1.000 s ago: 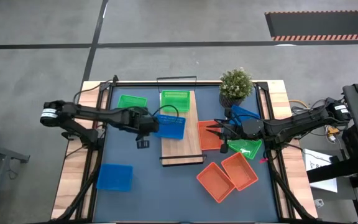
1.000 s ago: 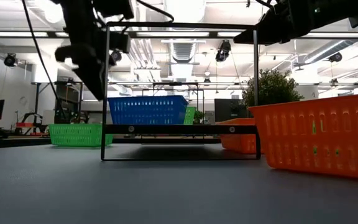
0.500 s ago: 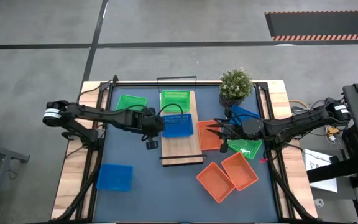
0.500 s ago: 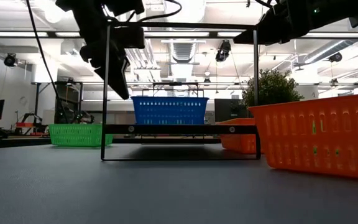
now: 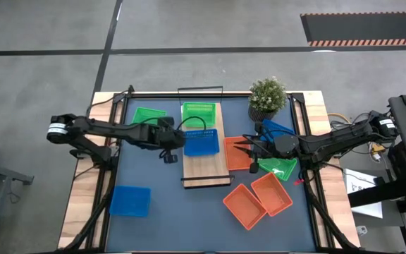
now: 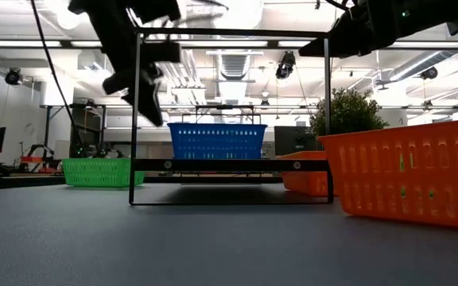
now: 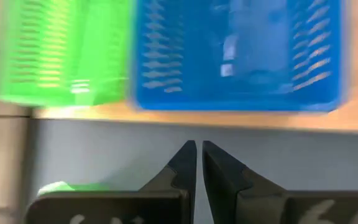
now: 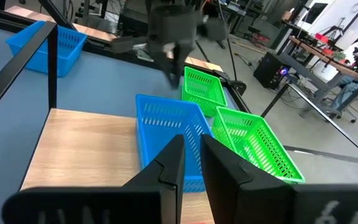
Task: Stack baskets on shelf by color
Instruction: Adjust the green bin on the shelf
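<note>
A blue basket [image 5: 201, 142] sat on the shelf [image 5: 206, 166], touching a green basket [image 5: 199, 112]. The left gripper [image 5: 168, 156] hung just beside the shelf with its jaws closed, holding nothing. The right wrist view showed the right gripper [image 8: 191, 152] by the shelf, jaws nearly closed and empty.

The floor [image 5: 48, 28] around the counter [image 5: 146, 176] is grey, with dark lines running across it. A black mat [image 5: 361, 28] with an orange striped edge lies on the floor, well apart from the counter's far right corner. Beyond the counter the room is big and bright, with long white lights [image 6: 237, 44] and pipes [image 6: 233, 67] on the ceiling. Desks [image 8: 316, 50] with screens and gear stand farther back.
</note>
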Tool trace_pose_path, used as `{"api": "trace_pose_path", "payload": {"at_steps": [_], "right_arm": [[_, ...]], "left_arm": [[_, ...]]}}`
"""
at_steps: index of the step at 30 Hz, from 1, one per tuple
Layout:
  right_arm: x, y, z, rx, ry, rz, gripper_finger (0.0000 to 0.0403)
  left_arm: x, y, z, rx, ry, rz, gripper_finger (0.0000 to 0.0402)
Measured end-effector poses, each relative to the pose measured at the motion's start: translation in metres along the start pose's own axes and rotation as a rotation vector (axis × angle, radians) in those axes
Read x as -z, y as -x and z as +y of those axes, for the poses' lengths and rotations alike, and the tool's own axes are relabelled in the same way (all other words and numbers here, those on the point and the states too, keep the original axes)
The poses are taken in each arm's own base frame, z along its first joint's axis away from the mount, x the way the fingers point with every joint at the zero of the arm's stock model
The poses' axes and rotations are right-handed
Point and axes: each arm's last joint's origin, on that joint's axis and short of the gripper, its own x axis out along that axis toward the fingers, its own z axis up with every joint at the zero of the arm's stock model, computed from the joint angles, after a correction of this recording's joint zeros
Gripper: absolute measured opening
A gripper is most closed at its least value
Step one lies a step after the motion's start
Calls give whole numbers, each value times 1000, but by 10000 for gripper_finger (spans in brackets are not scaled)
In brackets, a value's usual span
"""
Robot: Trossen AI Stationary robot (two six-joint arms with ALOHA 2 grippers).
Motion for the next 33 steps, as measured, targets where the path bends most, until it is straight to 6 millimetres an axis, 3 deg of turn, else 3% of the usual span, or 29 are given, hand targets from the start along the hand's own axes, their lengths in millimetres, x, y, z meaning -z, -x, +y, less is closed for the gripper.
{"api": "trace_pose_path", "payload": {"at_steps": [4, 13, 17, 33], "right_arm": [[0, 0, 0, 0, 3, 1, 43], [0, 0, 0, 0, 1, 1, 43], [0, 0, 0, -1, 2, 4, 43], [2, 0, 0, 22, 7, 22, 43]], "left_arm": [[1, 4, 18, -159, -69, -1, 11], [10, -30, 60, -235, 17, 32, 11], [14, -42, 63, -195, 35, -11, 11], [12, -53, 62, -148, 77, -60, 11]]}}
